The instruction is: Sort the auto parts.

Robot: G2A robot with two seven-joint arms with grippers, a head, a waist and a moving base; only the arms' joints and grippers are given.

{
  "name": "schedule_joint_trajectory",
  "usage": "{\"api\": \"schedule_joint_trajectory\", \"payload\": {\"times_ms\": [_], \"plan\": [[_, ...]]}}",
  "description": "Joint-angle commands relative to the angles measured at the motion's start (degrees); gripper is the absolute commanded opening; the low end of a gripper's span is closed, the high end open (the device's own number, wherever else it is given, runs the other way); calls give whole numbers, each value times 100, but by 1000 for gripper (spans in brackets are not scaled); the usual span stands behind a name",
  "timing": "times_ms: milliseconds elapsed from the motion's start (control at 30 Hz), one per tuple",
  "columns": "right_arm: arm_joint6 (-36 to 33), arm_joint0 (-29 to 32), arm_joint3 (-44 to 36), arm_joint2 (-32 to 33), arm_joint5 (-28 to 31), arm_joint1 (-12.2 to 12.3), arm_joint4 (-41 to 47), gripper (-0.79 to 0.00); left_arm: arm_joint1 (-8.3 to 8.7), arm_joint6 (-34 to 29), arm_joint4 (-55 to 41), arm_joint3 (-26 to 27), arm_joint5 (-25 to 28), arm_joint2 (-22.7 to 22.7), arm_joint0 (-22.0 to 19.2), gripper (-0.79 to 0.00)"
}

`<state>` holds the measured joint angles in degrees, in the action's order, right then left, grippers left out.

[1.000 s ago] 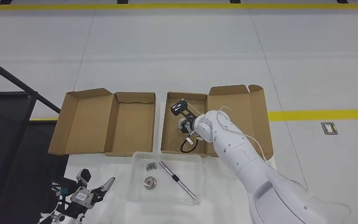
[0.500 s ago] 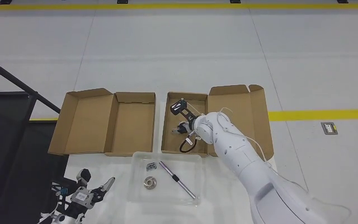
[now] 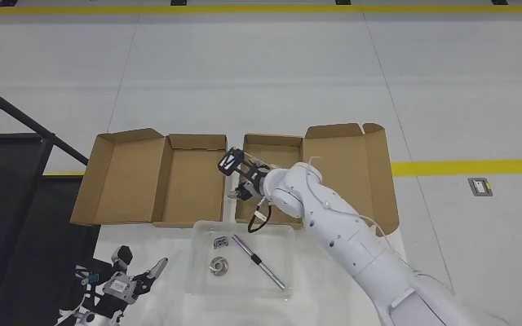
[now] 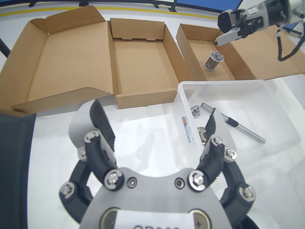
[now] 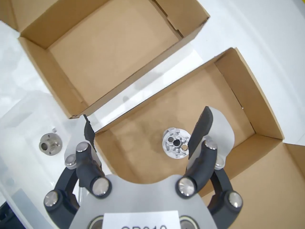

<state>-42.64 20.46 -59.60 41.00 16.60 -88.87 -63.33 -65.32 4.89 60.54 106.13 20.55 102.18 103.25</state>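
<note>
A clear plastic bin (image 3: 281, 233) (image 4: 221, 82) near the table's front holds a long metal rod (image 3: 259, 261) (image 4: 234, 123), a round flange (image 3: 218, 266) (image 5: 50, 145) and a small metal block (image 3: 220, 241) (image 4: 195, 111). A finned metal cylinder (image 4: 213, 60) (image 5: 176, 143) stands upright in the right cardboard box (image 3: 273, 143) (image 4: 190, 48). My right gripper (image 3: 241, 185) (image 5: 146, 117) (image 4: 226, 38) hangs open and empty above that box's left wall. My left gripper (image 3: 143, 259) (image 4: 153, 110) is open and empty, held well above the table at the front left beside the bin.
The left cardboard box (image 3: 196, 181) (image 4: 140, 65) (image 5: 112, 46) has nothing inside, with its lid flap (image 3: 122, 175) folded out left. The right box's lid flap (image 3: 351, 171) lies open to the right. A black panel (image 3: 24, 212) borders the table's left side.
My right gripper has swung left, from over the inside of the right box to above its left wall. The left arm has not moved.
</note>
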Motion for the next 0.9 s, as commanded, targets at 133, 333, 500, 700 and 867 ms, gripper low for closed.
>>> {"api": "schedule_joint_trajectory", "payload": {"times_ms": [133, 333, 500, 700, 867], "plan": [[-1915, 1527, -3280, 569, 336, 473, -398, 0, 0, 0, 0, 0, 0, 0, 0, 0], [-3118, 1988, -4016, 434, 748, 550, 195, 0, 0, 0, 0, 0, 0, 0, 0, 0], [-3118, 1988, -4016, 434, 748, 550, 195, 0, 0, 0, 0, 0, 0, 0, 0, 0], [-3096, 2020, -3970, 323, 936, 554, 126, 0, 0, 0, 0, 0, 0, 0, 0, 0], [-3142, 1945, -3198, -153, 347, 407, 230, 0, 0, 0, 0, 0, 0, 0, 0, 0]]}}
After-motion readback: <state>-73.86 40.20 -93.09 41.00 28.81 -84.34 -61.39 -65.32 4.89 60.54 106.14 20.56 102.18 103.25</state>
